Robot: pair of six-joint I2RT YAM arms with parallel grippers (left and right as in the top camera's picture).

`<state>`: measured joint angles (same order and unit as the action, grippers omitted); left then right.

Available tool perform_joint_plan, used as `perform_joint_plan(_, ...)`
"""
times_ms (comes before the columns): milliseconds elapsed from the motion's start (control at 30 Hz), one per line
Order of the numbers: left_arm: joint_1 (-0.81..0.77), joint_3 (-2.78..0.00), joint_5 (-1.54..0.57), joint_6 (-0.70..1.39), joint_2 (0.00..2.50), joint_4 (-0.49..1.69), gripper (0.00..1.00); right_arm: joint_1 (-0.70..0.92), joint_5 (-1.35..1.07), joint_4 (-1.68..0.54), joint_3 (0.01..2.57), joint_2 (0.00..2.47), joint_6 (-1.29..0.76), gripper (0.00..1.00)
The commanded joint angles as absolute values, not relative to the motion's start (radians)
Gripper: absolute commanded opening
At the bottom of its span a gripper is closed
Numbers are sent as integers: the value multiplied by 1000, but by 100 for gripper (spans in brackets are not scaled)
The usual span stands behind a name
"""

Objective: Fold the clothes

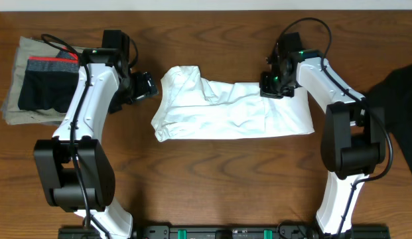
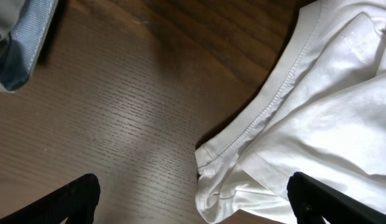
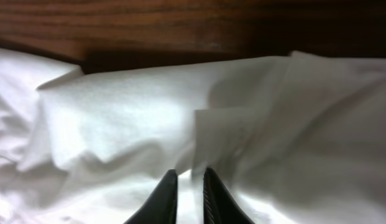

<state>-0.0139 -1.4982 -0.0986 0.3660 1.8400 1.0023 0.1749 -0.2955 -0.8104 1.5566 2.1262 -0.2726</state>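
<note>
The white T-shirt [image 1: 232, 113] lies in the middle of the table, folded into a wide wrinkled band. My left gripper [image 1: 146, 86] is open and empty, just left of the shirt's upper left corner. In the left wrist view its fingers [image 2: 196, 202] stand wide apart, with the shirt's stitched hem [image 2: 267, 112] between them towards the right finger. My right gripper [image 1: 274, 85] is at the shirt's upper right edge. In the right wrist view its fingers [image 3: 189, 183] are slightly apart and opening, letting go of the white shirt [image 3: 118, 118]. A black garment [image 1: 398, 93] lies at the right edge.
A khaki-grey folded stack [image 1: 20, 109] with black shorts [image 1: 46, 89] with a red-and-grey waistband on top sits at the far left. A grey cloth edge [image 2: 22, 43] shows in the left wrist view's top left corner. Bare wood table [image 1: 212, 179] lies in front of the shirt.
</note>
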Motion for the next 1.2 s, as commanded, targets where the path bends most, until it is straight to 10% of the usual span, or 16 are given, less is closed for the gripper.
perform_joint_plan(0, -13, -1509, -94, 360, 1831, 1008, 98, 177, -345, -822, 1565, 2128, -268, 20)
perform_joint_plan(133, -13, -1509, -94, 360, 1831, 1008, 98, 154, -339, -920, 1624, 2092, -228, 29)
perform_joint_plan(300, -13, -1509, -94, 352, 1831, 1008, 98, 88, -171, -1113, 1712, 2008, -200, 77)
perform_joint_plan(433, -13, -1509, -94, 352, 1831, 1008, 98, -8, -89, -1201, 1720, 1958, -109, 92)
perform_joint_plan(733, -13, -1509, -94, 353, 1831, 1000, 98, -132, -297, -1174, 1572, 1966, 276, 91)
perform_joint_plan(1167, -13, -1509, -94, 353, 1831, 1004, 98, -167, -289, -923, 1365, 1966, 285, 93)
